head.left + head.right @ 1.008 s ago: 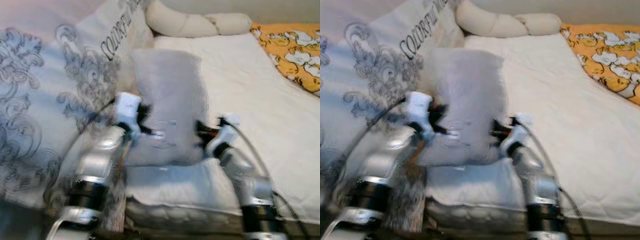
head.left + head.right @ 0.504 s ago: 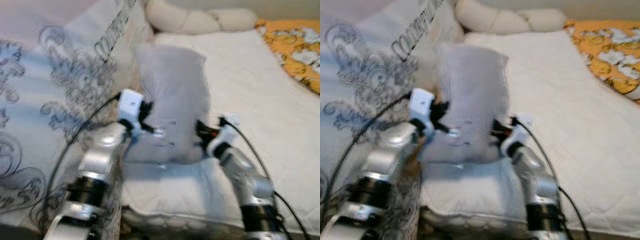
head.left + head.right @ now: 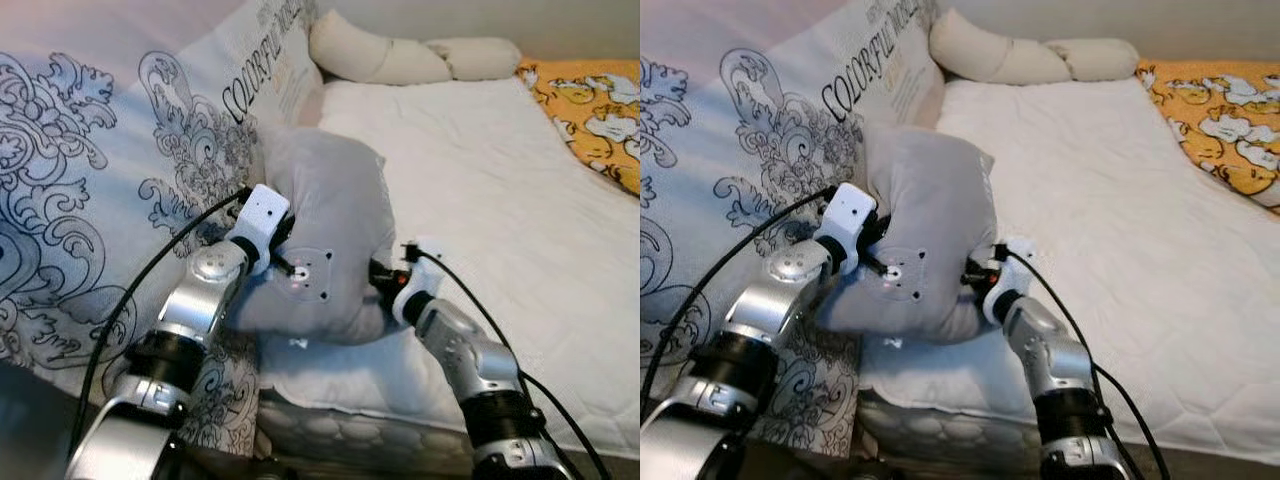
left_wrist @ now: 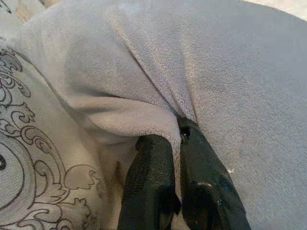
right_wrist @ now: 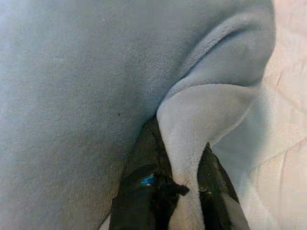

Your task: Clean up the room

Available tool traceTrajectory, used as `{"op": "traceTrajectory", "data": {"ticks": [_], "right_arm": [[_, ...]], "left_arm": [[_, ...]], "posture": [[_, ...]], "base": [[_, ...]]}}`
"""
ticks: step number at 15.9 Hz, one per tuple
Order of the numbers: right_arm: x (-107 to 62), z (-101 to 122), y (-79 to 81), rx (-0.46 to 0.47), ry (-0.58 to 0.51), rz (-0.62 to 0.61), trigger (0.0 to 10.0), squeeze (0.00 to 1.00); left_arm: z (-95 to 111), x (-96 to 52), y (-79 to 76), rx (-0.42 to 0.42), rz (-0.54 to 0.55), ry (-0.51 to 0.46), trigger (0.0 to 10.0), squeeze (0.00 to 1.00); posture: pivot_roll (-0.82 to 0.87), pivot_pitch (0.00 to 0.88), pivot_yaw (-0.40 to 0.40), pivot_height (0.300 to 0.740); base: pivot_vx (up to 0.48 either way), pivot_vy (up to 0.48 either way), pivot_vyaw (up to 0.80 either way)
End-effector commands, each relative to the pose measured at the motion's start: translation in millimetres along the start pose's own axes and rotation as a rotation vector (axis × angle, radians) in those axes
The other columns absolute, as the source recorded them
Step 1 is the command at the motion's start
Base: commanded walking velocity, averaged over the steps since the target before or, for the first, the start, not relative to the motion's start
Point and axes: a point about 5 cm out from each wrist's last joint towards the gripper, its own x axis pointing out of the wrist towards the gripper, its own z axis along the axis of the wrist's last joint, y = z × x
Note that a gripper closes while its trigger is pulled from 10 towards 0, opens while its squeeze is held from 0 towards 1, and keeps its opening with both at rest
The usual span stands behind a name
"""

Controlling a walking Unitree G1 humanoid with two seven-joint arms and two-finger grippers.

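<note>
The grey pillow (image 3: 325,240) stands on end at the near edge of the bed (image 3: 500,190), leaning a little toward the big patterned duvet (image 3: 110,190) that is heaped just to its left. Both arms are up at it. The left end effector (image 4: 175,132) has its 2 black fingers (image 4: 151,167) closed tight on a fold of the grey fleece at the pillow's lower left side, right where the pillow presses against the duvet. The right end effector (image 5: 180,143) is clamped on the pillow's lower right corner, with a flap of the cloth pinched between its fingers (image 5: 144,167) and the white quilted mattress (image 3: 1120,200) just beside it. On the pillow's front face, between the 2 wrists, there is a small pale patch (image 3: 312,272) with dark dots.

Beyond the pillow, at the head of the bed, a long cream bolster (image 3: 410,58) lies across the mattress, well apart from it. To the pillow's far right, an orange blanket (image 3: 590,100) with white cartoon figures covers the corner of the bed. The duvet carries dark scrollwork and a line of capital letters (image 3: 865,70) near its top edge, above and left of the pillow. Black cables (image 3: 150,290) loop along both silver arms
</note>
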Motion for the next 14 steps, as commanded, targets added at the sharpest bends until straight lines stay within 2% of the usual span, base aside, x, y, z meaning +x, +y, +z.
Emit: {"op": "traceTrajectory", "data": {"ticks": [1, 3, 5, 7, 8, 9, 10, 14], "right_arm": [[11.3, 4.2, 19.0, -0.03, 0.018, 0.078, 10.0, 0.0], [19.3, -1.1, 18.9, -0.011, 0.069, 0.051, 10.0, 0.0], [25.9, -9.6, 16.2, 0.042, 0.119, 0.029, 10.0, 0.0], [28.3, -13.2, 12.0, 0.049, 0.13, 0.006, 10.0, 0.0], [29.9, -14.8, 8.8, 0.073, 0.135, -0.011, 10.0, 0.0], [30.9, -15.0, 5.5, 0.087, 0.131, -0.03, 10.0, 0.69], [31.0, -14.8, 3.7, 0.091, 0.126, -0.042, 10.0, 1.0], [30.4, -25.1, 1.4, 0.128, 0.14, -0.037, 10.0, 1.0]], "left_arm": [[13.5, 7.2, -0.5, 0.065, -0.039, -0.03, 10.0, 0.0], [15.1, 14.1, 6.5, 0.109, -0.039, -0.003, 10.0, 0.0], [12.9, 21.2, 12.0, 0.162, -0.029, 0.064, 10.0, 0.0], [12.0, 23.7, 14.9, 0.151, -0.013, 0.09, 10.0, 0.0], [9.4, 25.2, 17.0, 0.133, -0.001, 0.115, 10.0, 0.21], [4.6, 25.7, 17.8, 0.097, 0.004, 0.145, 10.0, 1.0], [1.4, 25.4, 17.5, 0.083, 0.002, 0.161, 10.0, 1.0], [-11.1, 22.4, 24.3, 0.147, 0.064, 0.198, 10.0, 1.0]], "posture": [[0.05, 0.0, 0.055, 0.74], [0.05, 0.0, 0.055, 0.74], [0.03, 0.0, 0.067, 0.74], [0.03, 0.0, 0.072, 0.74], [0.03, 0.0, 0.072, 0.74], [0.03, 0.0, 0.07, 0.74], [0.04, 0.0, 0.067, 0.74], [0.05, 0.0, 0.058, 0.74]], "base": [[0.0, 0.0, 0.0], [0.0, 0.0, 0.0], [0.0, 0.0, 0.0], [0.0, 0.0, 0.0], [0.0, 0.0, 0.0], [0.0, 0.0, 0.0], [0.0, 0.0, 0.0], [0.0, 0.0, 0.0]]}}
